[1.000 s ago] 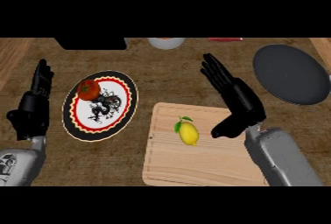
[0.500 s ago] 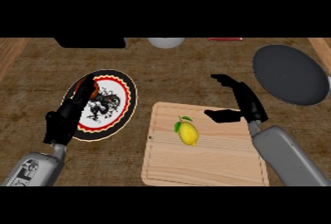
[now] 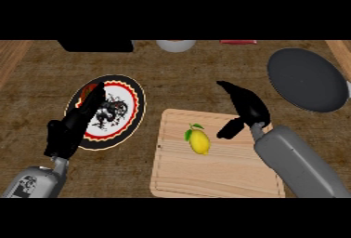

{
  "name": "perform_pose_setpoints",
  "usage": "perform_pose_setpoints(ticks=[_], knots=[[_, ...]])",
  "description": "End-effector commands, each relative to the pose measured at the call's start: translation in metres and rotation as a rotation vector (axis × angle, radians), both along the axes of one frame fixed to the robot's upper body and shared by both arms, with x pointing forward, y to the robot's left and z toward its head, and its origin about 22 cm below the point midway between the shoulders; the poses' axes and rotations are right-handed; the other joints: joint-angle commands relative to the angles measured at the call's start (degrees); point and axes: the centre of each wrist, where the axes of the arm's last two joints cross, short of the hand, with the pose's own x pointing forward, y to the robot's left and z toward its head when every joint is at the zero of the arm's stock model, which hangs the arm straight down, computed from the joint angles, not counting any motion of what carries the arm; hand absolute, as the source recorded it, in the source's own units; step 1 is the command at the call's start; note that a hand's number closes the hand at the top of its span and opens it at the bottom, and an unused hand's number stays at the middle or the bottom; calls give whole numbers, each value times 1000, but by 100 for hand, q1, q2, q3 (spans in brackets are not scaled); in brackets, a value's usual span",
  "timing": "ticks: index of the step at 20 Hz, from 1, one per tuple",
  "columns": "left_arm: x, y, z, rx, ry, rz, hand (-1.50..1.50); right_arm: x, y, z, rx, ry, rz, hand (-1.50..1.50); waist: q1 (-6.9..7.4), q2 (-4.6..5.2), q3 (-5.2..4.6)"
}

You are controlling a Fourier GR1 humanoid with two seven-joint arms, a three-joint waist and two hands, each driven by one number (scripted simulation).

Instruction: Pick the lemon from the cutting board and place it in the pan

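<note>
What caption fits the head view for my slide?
Right hand open above the cutting board, lemon not yet grasped, pan waiting at right.

Head view of a wooden counter point(image 3: 178, 79). A lemon point(image 3: 199, 141) with a green leaf lies on the pale cutting board point(image 3: 205, 176). The right hand point(image 3: 245, 108), fingers extended and thumb lowered, is above the board's upper right corner, near the lemon but apart from it. A dark round pan point(image 3: 306, 80) lies at upper right. The left hand point(image 3: 72, 128), fingers straight, overlaps a decorated plate point(image 3: 126, 114). At the top edge, a pale round vessel point(image 3: 176, 44), possibly a bowl, is only partly visible.
</note>
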Motion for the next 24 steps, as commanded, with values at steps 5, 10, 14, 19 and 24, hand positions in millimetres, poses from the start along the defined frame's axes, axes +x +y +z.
perform_pose_setpoints(ticks=[5,10,14,19,24], knots=[[-1,-3,3,6,1,-17,0,23,67,56,-372,300,111,-150,105,3,-8],[1,0,10,-3,9,-6,0,30,109,60,-470,525,166,-150,69,20,2],[-4,-1,10,1,11,-6,0,34,130,56,-494,618,172,-150,45,19,5],[-3,10,4,5,-1,7,0,20,144,44,-558,588,156,-150,-34,4,5],[3,7,5,5,13,14,0,20,146,53,-612,582,146,-150,-103,-8,6]])
